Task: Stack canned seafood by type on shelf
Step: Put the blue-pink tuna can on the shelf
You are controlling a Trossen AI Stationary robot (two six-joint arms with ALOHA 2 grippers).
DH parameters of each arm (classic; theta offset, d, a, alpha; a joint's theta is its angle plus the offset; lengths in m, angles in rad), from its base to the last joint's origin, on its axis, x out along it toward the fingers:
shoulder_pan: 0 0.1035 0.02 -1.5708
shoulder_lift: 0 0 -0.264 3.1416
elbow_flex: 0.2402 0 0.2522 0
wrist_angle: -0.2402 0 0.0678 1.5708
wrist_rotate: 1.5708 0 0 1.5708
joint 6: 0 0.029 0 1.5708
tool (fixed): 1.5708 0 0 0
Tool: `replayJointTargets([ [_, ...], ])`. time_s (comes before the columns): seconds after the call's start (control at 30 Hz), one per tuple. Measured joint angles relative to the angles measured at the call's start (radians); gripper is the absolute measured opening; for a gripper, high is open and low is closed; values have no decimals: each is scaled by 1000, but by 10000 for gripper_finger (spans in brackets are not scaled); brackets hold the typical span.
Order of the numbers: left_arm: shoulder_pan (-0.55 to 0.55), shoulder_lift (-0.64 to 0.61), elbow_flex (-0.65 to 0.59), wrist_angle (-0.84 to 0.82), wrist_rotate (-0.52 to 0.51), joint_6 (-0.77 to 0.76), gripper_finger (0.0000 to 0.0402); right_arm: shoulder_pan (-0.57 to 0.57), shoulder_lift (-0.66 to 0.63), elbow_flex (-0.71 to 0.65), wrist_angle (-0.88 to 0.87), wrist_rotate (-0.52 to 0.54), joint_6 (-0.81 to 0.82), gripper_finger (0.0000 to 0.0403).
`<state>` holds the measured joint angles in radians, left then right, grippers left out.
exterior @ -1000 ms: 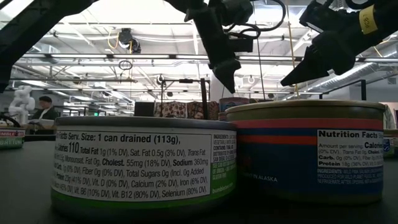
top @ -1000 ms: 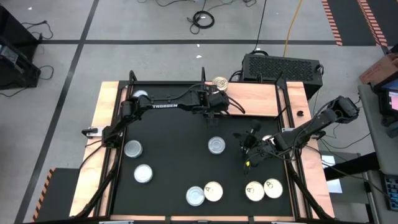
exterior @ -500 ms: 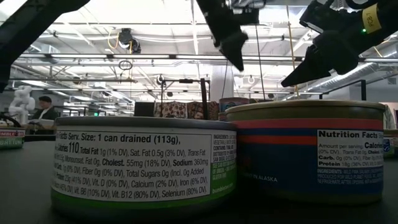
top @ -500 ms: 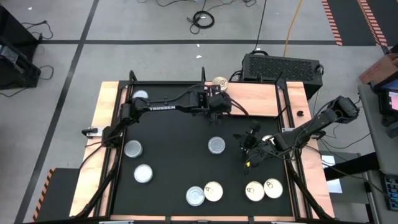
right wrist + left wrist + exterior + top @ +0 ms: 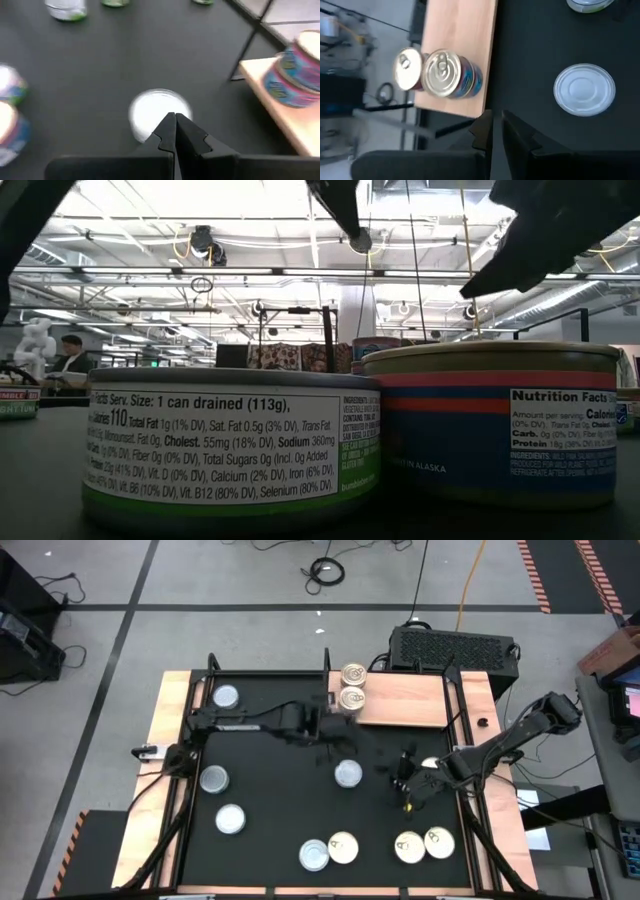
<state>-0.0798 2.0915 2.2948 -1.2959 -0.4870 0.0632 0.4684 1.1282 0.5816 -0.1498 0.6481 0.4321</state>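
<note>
Two cream-gold pull-tab tins [image 5: 351, 686] are sitting side by side, the nearer one stacked on another tin, at the end of the flat light-brown wooden shelf [image 5: 410, 700] in the high view. The left hand [image 5: 322, 727] is hovering empty beside that end, fingers nearly together, above the black table [image 5: 270, 810]. A plain silvery round tin [image 5: 347, 774] is lying well apart from the shelf; the right hand [image 5: 405, 783], pressed together and empty, is waiting beside it.

In the left wrist view, the group [image 5: 437, 71] is perching close to the shelf's edge [image 5: 487, 75], so I judge that a low sweep could be knocking one off.

In the right wrist view, the silvery tin [image 5: 159, 113] is showing just beyond the joined fingertips [image 5: 169, 131].
</note>
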Motion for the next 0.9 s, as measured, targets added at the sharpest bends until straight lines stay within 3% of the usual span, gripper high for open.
replayJointTargets([
  [0.13, -103, -58, -82, 13, -147, -54, 42, 68, 11, 1, 37, -3, 59, 0],
  [0.23, -161, -118, -216, 51, -240, -108, 42, 133, 26, 0, 83, -3, 91, 0],
  [0.33, -198, -205, -426, 147, -316, -177, 42, 196, 39, 1, 164, -2, 106, 0],
  [0.47, -211, -370, -768, 403, -310, -236, 42, 274, 43, 1, 265, -3, 107, 0],
  [0.6, -169, -514, -1107, 871, -149, -198, 42, 332, 42, 11, 301, -30, 146, 0],
  [0.73, -120, -555, -1382, 1576, 207, -87, 42, 368, 41, 84, 201, -88, 243, 0],
  [0.83, -99, -505, -1495, 2011, 364, -80, 42, 388, 43, 183, 55, -142, 328, 0],
  [0.9, -95, -470, -1524, 2165, 383, -75, 42, 400, 63, 271, -71, -156, 379, 0],
])
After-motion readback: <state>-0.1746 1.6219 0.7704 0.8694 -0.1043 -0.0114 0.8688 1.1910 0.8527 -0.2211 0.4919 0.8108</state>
